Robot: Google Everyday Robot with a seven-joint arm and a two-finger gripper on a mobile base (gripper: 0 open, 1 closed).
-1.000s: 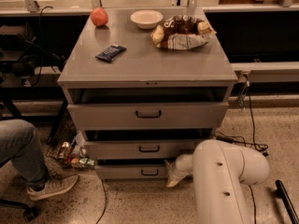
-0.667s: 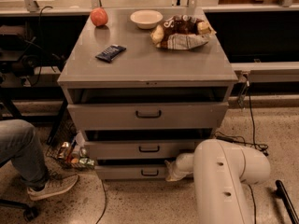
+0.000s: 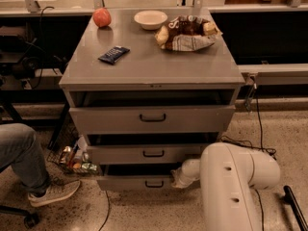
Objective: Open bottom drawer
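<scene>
One gripper [image 3: 179,178], at the end of the white arm [image 3: 231,186], sits low against the right end of the bottom drawer [image 3: 127,183]. Whether it is spread or closed we cannot tell, since the wrist hides it. The drawer is the lowest of three fronts stacked under the front edge of the tabletop [image 3: 154,71], just above the floor. It may already be a little way out, judging by the dark gap above it. We expect stiff sheet metal on runners: rigid, smooth, not fragile and modest in weight. Its small black handle [image 3: 154,183] at the panel's middle is the sound hold; pulling at one end could rack it sideways.
</scene>
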